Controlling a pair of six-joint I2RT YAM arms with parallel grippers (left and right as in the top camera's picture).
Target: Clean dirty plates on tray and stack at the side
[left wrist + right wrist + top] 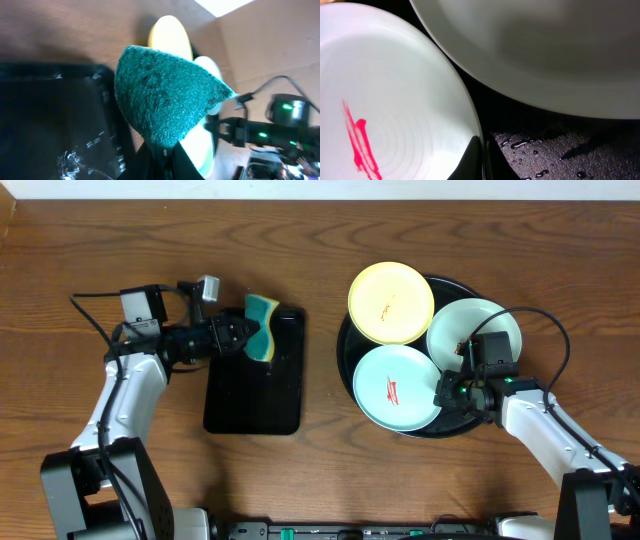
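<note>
Holding the sponge pinched between its fingers, the left gripper sits over the rectangular black tray, well apart from the plates. All three plates lie to the sponge's right, on the round tray. The yellow plate is nearest the sponge, the smeared mint plate beyond it. The right gripper is far nearer: its fingertips meet at the mint plate's rim, apparently closed on it, though the grip cannot be confirmed.
</note>
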